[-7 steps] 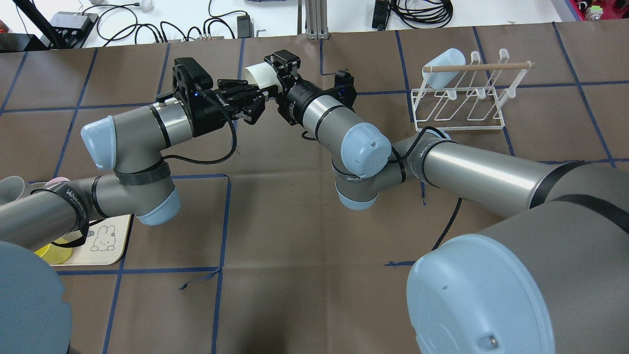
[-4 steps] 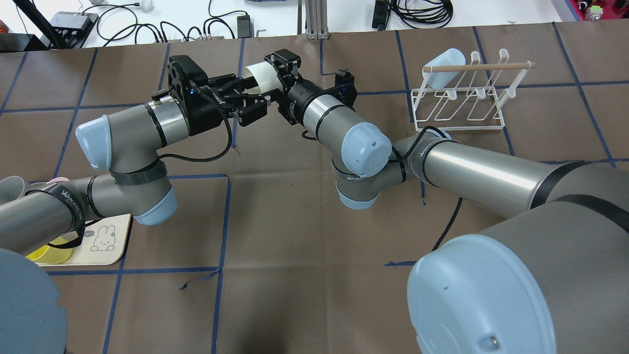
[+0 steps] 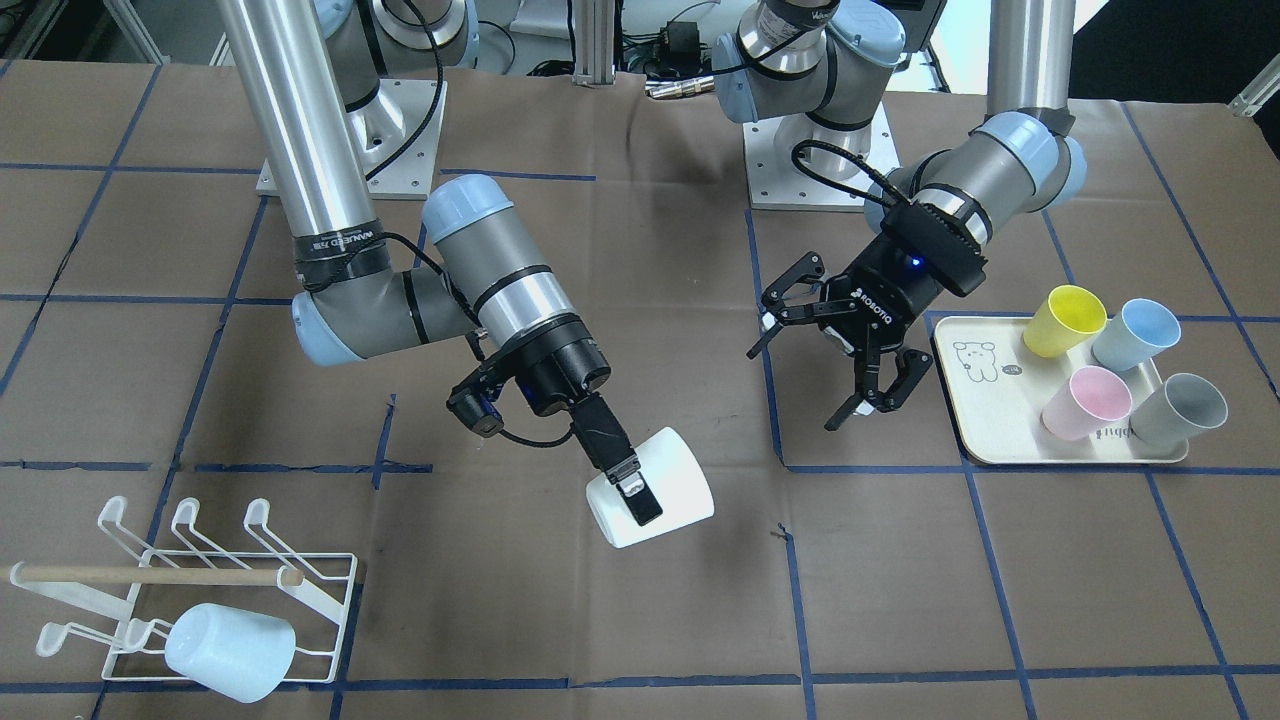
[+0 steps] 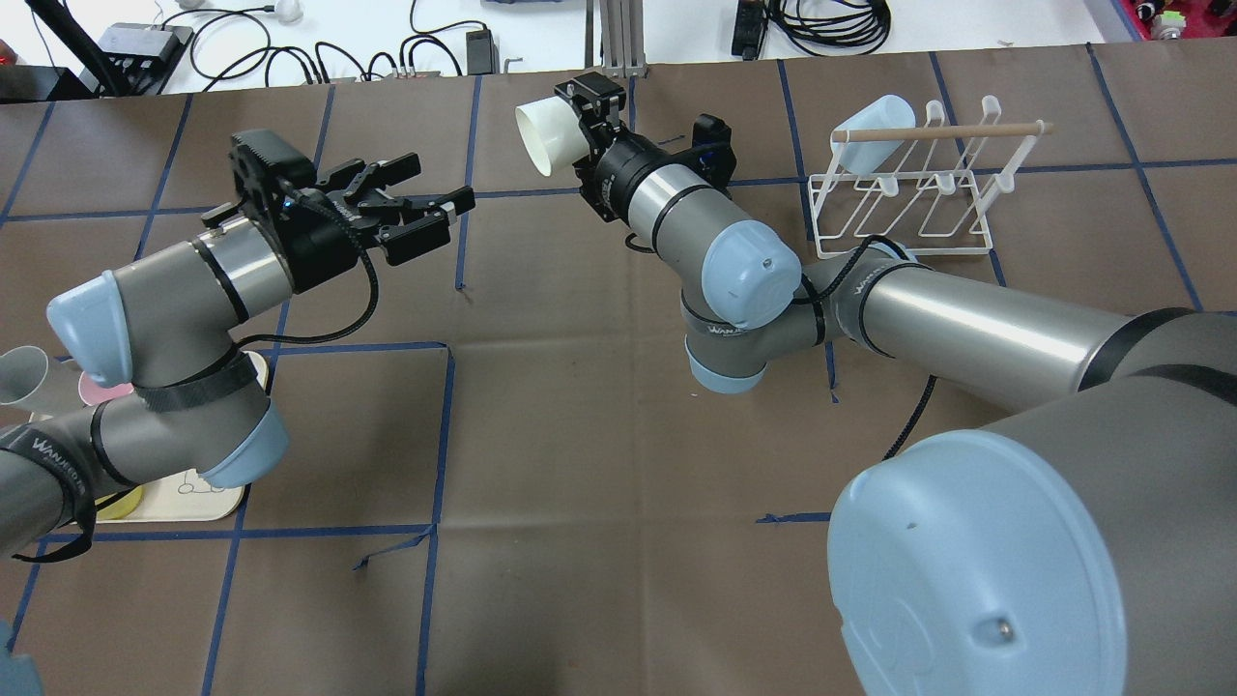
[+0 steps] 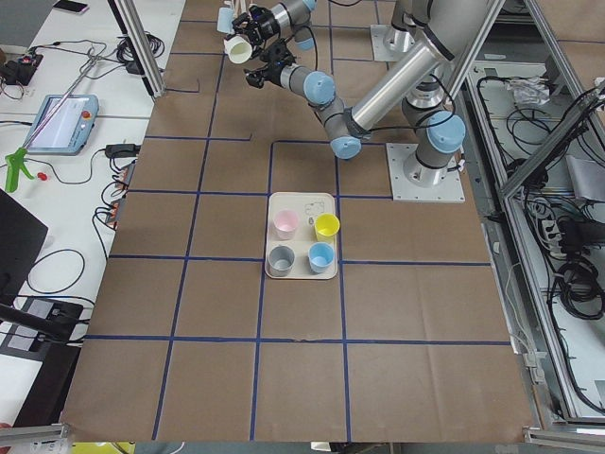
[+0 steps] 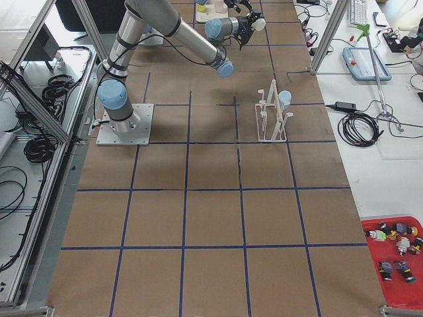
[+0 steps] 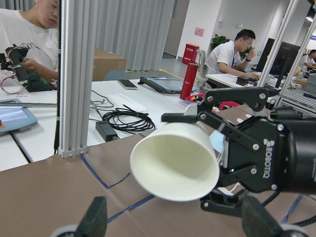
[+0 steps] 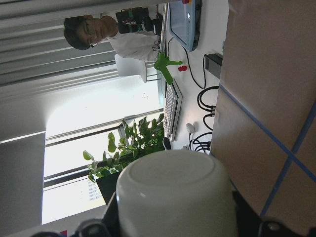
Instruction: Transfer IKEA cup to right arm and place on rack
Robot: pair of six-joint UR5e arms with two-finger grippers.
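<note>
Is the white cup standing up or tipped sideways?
Tipped sideways. The right claw holds the white cup above the table, its mouth facing sideways.

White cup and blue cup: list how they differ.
The white cup is white; the blue cup is pale blue. The white cup is held off the table by the right gripper; the blue cup sits on the rack. Both are tapered, handleless cups, tilted on their sides.

Overhead, we see the left arm (image 4: 164,285) covering most of the cream tray (image 4: 215,501); the grey cup (image 4: 19,372) is cut by the edge. In its wrist view the left gripper (image 7: 177,218) shows only blurred fingertips (image 7: 97,217) at the bottom edge. The white cup (image 8: 175,197) runs off the right wrist view's bottom.
</note>
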